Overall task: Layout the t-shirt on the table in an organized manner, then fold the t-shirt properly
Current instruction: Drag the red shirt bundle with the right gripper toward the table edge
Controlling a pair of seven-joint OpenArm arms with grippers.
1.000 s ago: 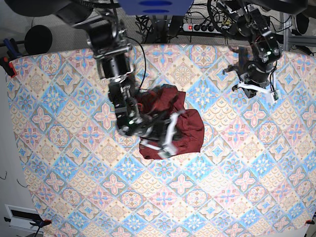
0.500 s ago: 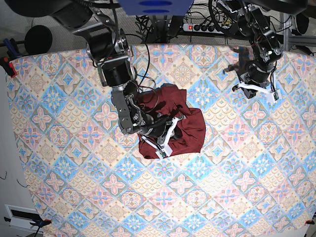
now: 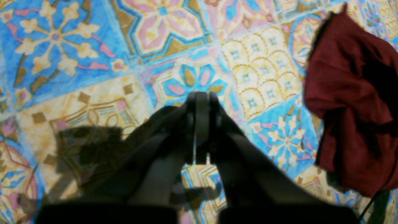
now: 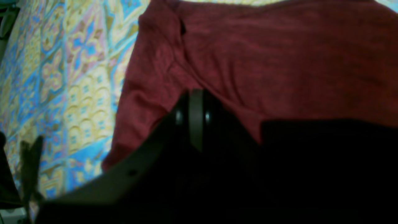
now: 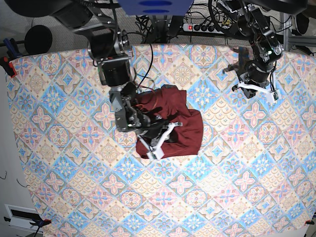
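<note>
The dark maroon t-shirt [image 5: 185, 123] lies crumpled in a heap at the middle of the patterned table [image 5: 222, 197]. My right gripper [image 5: 155, 152] is low over the heap's front left corner. In the right wrist view its fingers are shut [image 4: 196, 104], tips against the t-shirt [image 4: 279, 62]; no fold shows between them. My left gripper [image 5: 256, 89] hangs over the table's far right part, well away from the cloth. It is shut and empty [image 3: 199, 99] above bare table [image 3: 93, 46], with the t-shirt [image 3: 342, 93] off to its left.
A power strip [image 5: 200, 27] and cables lie behind the table's far edge. A black round object [image 5: 37, 39] and a red clamp [image 5: 7, 64] sit at the far left corner. Both arm bases rise from the back.
My right gripper has come down onto the heap, and the cloth's front left edge has shifted with it. The left arm has stayed still.
</note>
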